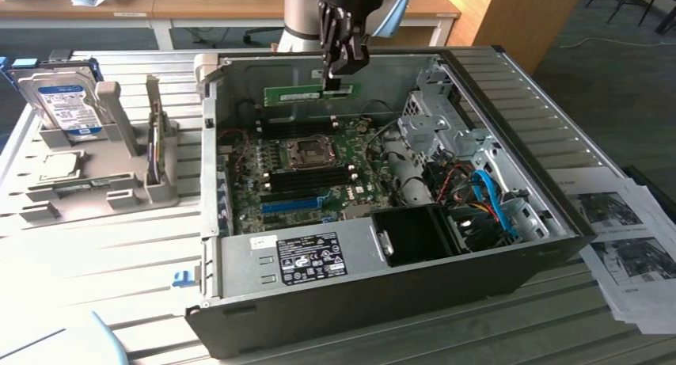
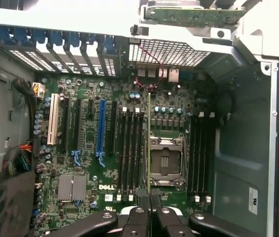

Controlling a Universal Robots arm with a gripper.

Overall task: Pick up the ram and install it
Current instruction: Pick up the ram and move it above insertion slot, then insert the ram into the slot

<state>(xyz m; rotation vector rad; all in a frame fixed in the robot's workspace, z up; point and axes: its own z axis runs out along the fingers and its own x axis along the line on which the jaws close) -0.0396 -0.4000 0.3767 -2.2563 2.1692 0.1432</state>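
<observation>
Nearly closed, the gripper [image 1: 336,83] pinches the ram [image 1: 306,94] by its upper edge. It holds it level in the upper middle of the exterior view, above the far end of the open case [image 1: 349,309] and clear of the board [image 1: 306,175]. From the wrist, the fingertips [image 2: 142,198] meet around the ram [image 2: 150,148], seen edge-on as a thin line over the board [image 2: 80,148], between the socket [image 2: 165,163] and a bank of black memory slots [image 2: 129,148]. Nearest in the case sit a labelled metal cover [image 1: 306,258] and a black fan shroud [image 1: 417,234]. Past them lies the board with its blue slot [image 1: 290,204]. A drive cage [image 1: 433,119] and blue cables [image 1: 491,199] fill the exterior view's right. The case lies on a pale slatted table [image 1: 127,262], with papers [image 1: 623,238] at lower right. At the exterior view's left a grey rack [image 1: 63,195] holds a hard drive [image 1: 63,104] upright. Behind stand desks [image 1: 211,9] and a wooden cabinet [image 1: 507,17].
</observation>
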